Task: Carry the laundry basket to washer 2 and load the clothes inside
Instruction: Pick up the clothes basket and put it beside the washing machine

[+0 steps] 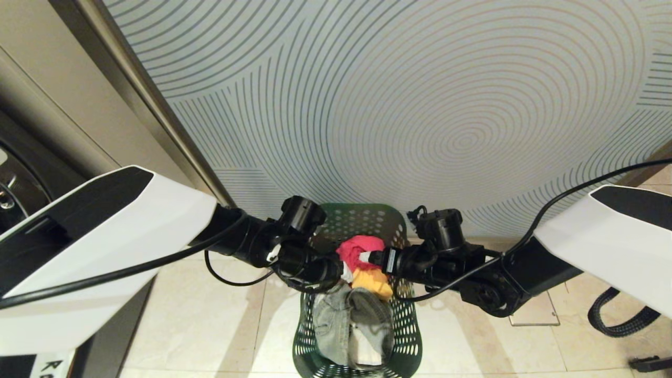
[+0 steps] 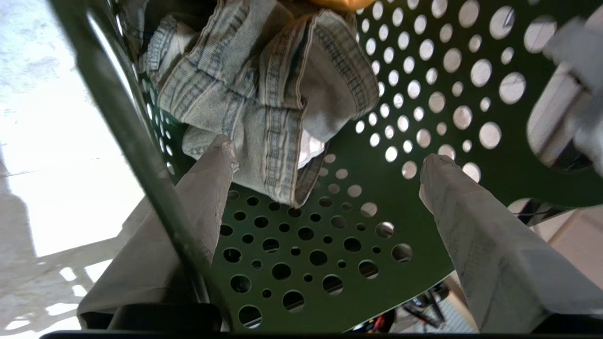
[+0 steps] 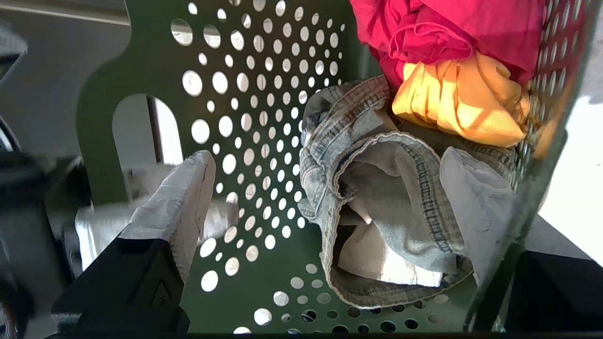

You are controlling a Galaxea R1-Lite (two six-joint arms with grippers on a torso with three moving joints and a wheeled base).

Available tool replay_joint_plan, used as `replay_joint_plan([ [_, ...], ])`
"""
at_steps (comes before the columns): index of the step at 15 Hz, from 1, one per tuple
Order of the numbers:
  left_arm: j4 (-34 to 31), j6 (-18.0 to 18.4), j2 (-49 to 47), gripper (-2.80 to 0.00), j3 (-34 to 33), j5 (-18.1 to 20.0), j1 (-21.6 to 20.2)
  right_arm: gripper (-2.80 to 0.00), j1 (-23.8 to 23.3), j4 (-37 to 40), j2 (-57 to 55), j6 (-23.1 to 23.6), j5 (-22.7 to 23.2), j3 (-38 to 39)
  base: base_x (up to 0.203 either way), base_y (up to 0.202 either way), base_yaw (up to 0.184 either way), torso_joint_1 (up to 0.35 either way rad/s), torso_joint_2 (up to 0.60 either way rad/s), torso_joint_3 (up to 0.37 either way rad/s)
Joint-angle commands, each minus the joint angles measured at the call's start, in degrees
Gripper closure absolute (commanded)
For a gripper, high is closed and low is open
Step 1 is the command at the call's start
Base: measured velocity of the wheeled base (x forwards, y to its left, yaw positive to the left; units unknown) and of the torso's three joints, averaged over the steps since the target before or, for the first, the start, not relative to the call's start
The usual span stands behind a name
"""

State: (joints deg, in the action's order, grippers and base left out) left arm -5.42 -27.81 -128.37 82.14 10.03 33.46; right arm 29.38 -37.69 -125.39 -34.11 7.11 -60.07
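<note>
The dark green perforated laundry basket (image 1: 405, 320) stands on the floor between my two arms. It holds a red garment (image 1: 359, 245), a yellow one (image 1: 374, 282) and pale denim (image 1: 346, 320). My left gripper (image 1: 342, 271) reaches in over the rim. It is open in the left wrist view (image 2: 327, 157), with the denim (image 2: 264, 84) beyond its fingertips and the rim crossing one finger (image 2: 207, 188). My right gripper (image 1: 364, 257) is also open (image 3: 330, 157), above the denim (image 3: 391, 188) and beside the yellow cloth (image 3: 461, 103). No numeral 2 shows, so washer 2 is not identifiable.
A dark machine front with a chrome ring (image 1: 10, 184) shows at the far left, without a visible label. A wall with a curved line pattern (image 1: 420, 105) rises just behind the basket. Pale floor tiles (image 1: 199, 325) lie on either side, and a black hose (image 1: 619, 315) lies at the right.
</note>
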Motion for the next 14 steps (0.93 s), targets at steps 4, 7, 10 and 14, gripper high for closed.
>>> replay_joint_plan([
  [4, 0.41, -0.58, -1.78, -2.80, 0.74, 0.34, -0.68, -2.80, 0.03, -2.12, 0.41, 0.01, -0.04, 2.64, 0.000, 0.000, 0.000, 0.000, 0.00, 0.000],
  [7, -0.08, -0.58, -2.58, 0.00, 2.55, 0.26, -0.84, 0.00, -0.02, -2.12, 0.41, 0.10, -0.16, 3.87, 0.000, 0.000, 0.000, 0.000, 0.00, 0.000],
  [10, -0.39, -0.41, -2.77, 0.00, 3.99, 0.25, -0.86, 0.00, -0.29, -2.12, 0.41, 0.45, -0.16, 4.35, 0.000, 0.000, 0.000, 0.000, 0.00, 0.000],
  [14, -0.70, -0.49, -2.35, 0.00, 3.91, 0.40, -1.13, 0.00, -0.29, -4.55, 0.85, 0.43, 0.01, 5.96, 0.000, 0.000, 0.000, 0.000, 0.00, 0.000],
])
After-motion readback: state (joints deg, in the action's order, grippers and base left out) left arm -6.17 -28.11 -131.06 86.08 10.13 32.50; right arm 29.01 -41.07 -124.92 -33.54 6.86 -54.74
